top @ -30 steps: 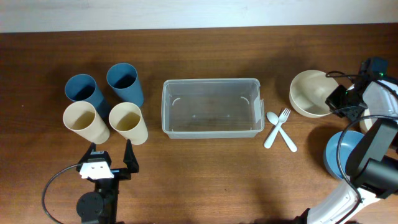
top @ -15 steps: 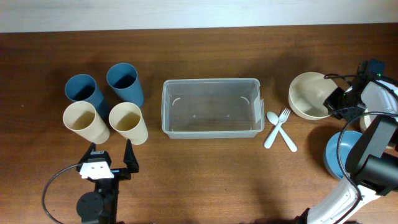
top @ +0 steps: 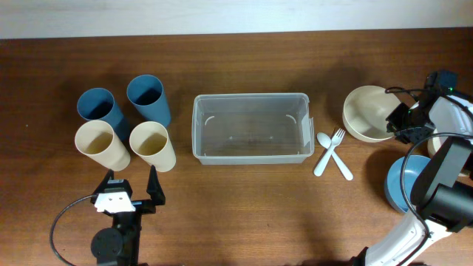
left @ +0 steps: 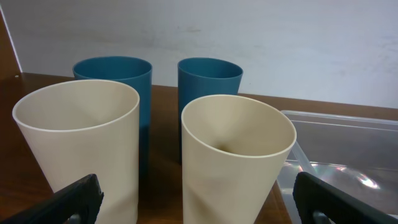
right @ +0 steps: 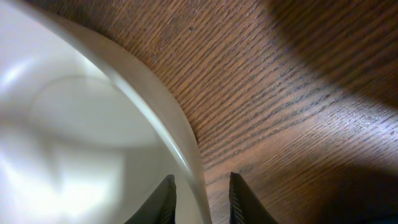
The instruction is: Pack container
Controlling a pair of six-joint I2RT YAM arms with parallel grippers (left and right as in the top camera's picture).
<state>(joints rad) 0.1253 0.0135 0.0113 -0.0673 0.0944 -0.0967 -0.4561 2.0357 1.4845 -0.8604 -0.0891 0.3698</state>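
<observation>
The clear plastic container (top: 251, 97) stands empty at the table's middle; its corner also shows in the left wrist view (left: 348, 134). A cream bowl (top: 366, 111) sits to its right. My right gripper (top: 397, 120) straddles that bowl's right rim, fingers slightly open around the cream bowl wall (right: 74, 124), as the right wrist view (right: 200, 196) shows. My left gripper (top: 134, 185) is open and empty just in front of the cups; in the left wrist view (left: 199, 199) its fingers sit wide apart.
Two blue cups (top: 97, 106) (top: 146, 94) and two cream cups (top: 96, 140) (top: 151, 142) stand left of the container. A white fork and spoon (top: 332, 154) lie crossed to its right. A blue bowl (top: 403, 181) sits at the front right under my right arm.
The cream bowl has shifted very slightly left with my right gripper on its rim. The left arm has not moved.
</observation>
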